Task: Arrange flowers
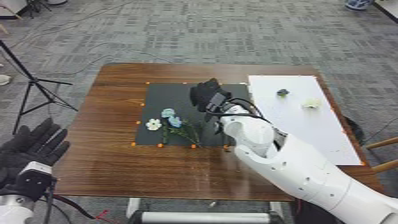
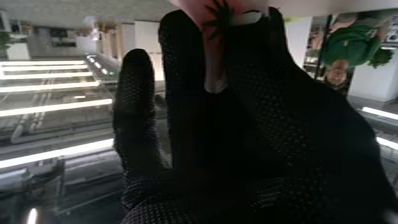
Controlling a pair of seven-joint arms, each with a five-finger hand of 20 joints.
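Note:
My left hand [image 1: 37, 145] is open at the left edge of the head view, beside the table. In the head view my right hand [image 1: 208, 92] is over the upper right part of the black mat [image 1: 163, 95]. In the right wrist view my right hand [image 2: 266, 115] pinches a pink flower [image 2: 211, 42] between its fingertips; a dark star-shaped part shows on it. On the mat, left of that hand, lie a white flower [image 1: 154, 124] and blue flowers [image 1: 175, 121] with green stems. A dark blue flower [image 1: 282, 92] and a cream flower [image 1: 311, 103] rest on the white sheet.
The white sheet [image 1: 306, 132] covers the right side of the brown table [image 1: 115, 125]. Small orange markers edge the mat. My right arm crosses the table's right front part. A black tripod [image 1: 34, 80] stands on the floor to the left.

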